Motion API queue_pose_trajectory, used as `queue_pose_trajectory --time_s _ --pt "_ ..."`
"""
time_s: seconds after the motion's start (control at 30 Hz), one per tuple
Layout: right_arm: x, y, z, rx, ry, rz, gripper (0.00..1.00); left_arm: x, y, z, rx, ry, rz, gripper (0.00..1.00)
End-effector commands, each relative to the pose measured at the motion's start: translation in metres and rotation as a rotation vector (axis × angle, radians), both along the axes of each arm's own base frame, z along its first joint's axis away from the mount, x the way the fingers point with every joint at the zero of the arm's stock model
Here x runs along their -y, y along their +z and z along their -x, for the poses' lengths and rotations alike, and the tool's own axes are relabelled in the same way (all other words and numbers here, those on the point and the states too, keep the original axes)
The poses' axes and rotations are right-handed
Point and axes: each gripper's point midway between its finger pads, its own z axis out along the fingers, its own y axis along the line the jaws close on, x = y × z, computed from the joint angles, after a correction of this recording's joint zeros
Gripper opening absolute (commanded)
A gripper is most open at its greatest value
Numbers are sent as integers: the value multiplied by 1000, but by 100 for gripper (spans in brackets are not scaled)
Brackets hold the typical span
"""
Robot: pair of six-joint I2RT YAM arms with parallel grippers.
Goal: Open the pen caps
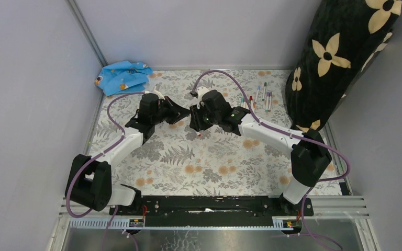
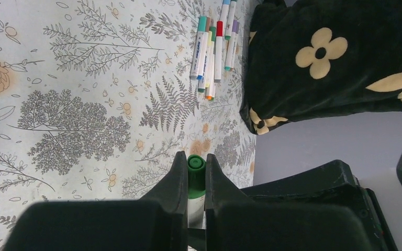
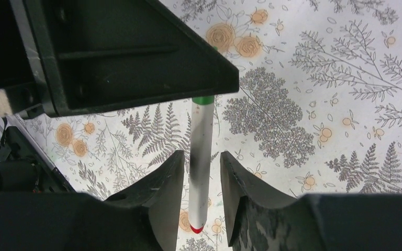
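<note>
My left gripper [image 2: 194,159] is shut on the green cap [image 2: 196,168] of a white-barrelled pen and holds it above the mat. In the right wrist view the same pen [image 3: 201,151] hangs below the left gripper [image 3: 110,52], with a green band on top and a red tip [image 3: 196,228] at the bottom. My right gripper [image 3: 201,156] is open, its fingers on either side of the barrel with a small gap each side. From the top, both grippers meet mid-table: left [image 1: 180,112], right [image 1: 194,124]. Several capped pens [image 1: 261,97] lie at the back right and also show in the left wrist view [image 2: 214,47].
A black cushion with cream flowers [image 1: 340,57] stands at the back right, close beside the loose pens. A crumpled blue cloth [image 1: 123,76] lies in the back left corner. Grey walls close in the floral-patterned table [image 1: 188,162] on three sides.
</note>
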Motion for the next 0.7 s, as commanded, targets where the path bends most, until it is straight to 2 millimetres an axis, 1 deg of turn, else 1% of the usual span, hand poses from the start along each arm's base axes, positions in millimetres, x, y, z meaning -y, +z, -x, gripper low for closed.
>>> queue_pose_trajectory --time_s 0.0,0.13,0.2,0.23,0.27,0.37,0.5,0.67 --pt "-16 35 -12 80 9 -63 39 7 21 3 52 -34 47 0" --pt "-21 31 -18 81 11 -52 39 7 23 4 55 -40 49 0" --pt "-24 29 -21 80 14 -46 36 7 23 5 59 -41 46 0" --pt "-25 28 -22 81 14 -44 32 7 24 5 60 -40 45 0" --pt "-26 27 -23 79 15 -41 25 6 23 4 61 -38 41 0" --pt "-28 21 -24 70 15 -32 1 2 23 1 65 -22 28 0" --pt "-25 10 -17 45 30 -24 0 -8 25 -7 84 18 7 0" --pt "-14 -1 -4 21 38 -12 0 -31 27 -25 96 87 -23 0"
